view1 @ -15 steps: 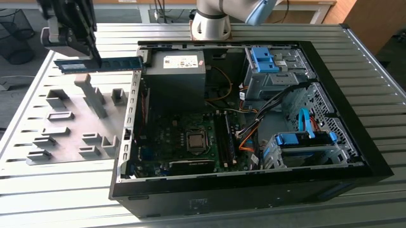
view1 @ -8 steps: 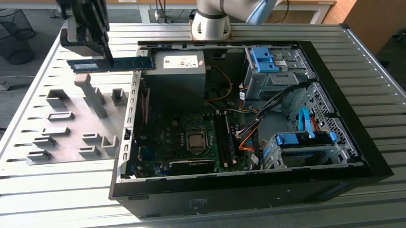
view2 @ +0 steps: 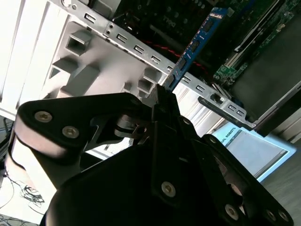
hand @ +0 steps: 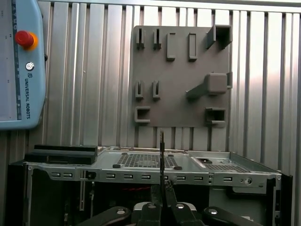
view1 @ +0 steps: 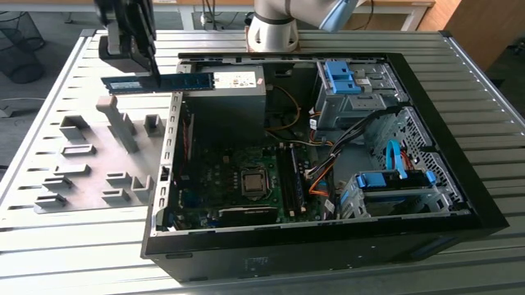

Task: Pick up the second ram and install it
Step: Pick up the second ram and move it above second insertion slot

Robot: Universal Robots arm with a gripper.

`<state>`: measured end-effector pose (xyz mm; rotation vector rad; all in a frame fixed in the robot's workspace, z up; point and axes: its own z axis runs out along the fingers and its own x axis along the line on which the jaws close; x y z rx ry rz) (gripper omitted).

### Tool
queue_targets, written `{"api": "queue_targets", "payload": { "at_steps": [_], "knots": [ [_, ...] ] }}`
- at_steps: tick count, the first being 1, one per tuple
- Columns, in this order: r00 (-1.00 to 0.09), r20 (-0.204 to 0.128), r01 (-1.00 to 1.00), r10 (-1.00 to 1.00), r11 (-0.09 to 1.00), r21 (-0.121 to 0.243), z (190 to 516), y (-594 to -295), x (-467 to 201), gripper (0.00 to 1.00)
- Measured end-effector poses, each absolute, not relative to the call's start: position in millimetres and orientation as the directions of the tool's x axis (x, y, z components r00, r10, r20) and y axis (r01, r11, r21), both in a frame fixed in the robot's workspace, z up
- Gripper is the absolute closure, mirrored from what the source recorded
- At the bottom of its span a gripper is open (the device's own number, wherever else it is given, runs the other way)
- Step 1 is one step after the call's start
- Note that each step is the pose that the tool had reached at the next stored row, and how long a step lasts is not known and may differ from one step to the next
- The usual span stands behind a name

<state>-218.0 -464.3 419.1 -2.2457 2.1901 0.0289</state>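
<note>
Above the case wall, the gripper held the ram clamped near its middle, clear of the motherboard. Seating it well would mean squaring it with the slots.

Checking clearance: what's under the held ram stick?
The second ram, clamped in the gripper, hangs over the case wall and table; the stick hides whatever sits directly beneath.

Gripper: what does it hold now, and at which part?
The gripper holds the second ram, pinched across its flat faces near the middle of its length.
</note>
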Motion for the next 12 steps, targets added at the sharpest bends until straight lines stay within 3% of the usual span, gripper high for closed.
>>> {"api": "queue_targets", "payload": {
  "at_steps": [12],
  "knots": [
    [0.025, -0.016, -1.000, -1.000, -0.025, 0.010, 419, -464, -193, 0.86]
  ]
}}
